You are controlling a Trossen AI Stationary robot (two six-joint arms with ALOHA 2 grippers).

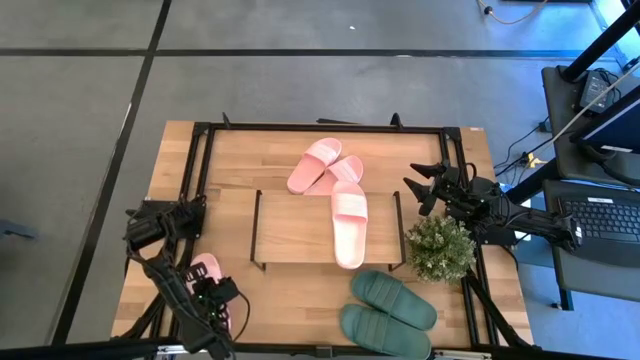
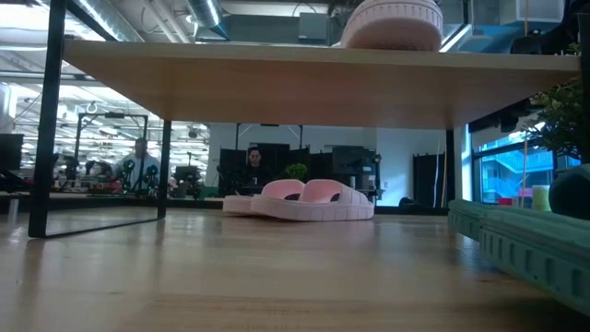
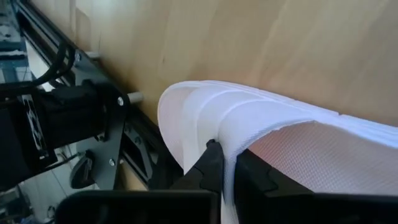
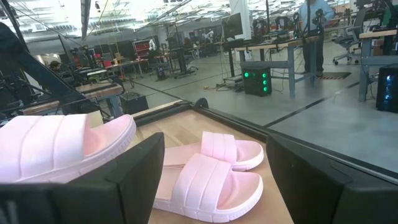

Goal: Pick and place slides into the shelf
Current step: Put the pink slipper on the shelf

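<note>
Seen from above, the left gripper (image 1: 212, 296) sits at about 7 o'clock on the table (image 1: 300, 290), near its front edge, clenched on the strap of a light pink slide (image 1: 207, 268); the left wrist view shows the two dark fingers (image 3: 211, 171) pinching that slide's strap (image 3: 261, 124) between them. The right gripper (image 1: 428, 188) waits at about 3 o'clock, its fingers spread wide and holding nothing, just beside a small potted plant (image 1: 440, 247). The shelf (image 1: 290, 228) stands in the middle of the table with one light pink slide (image 1: 349, 222) lying on its top board, toward the 3 o'clock end; the low view shows that slide (image 2: 392, 24) resting on top of the board. Two more pink slides (image 1: 325, 167) lie overlapping on the table at about 12 o'clock, behind the shelf. The dark green pair (image 1: 388, 312) lies at about 5 o'clock, near the front edge, the two touching each other.
</note>
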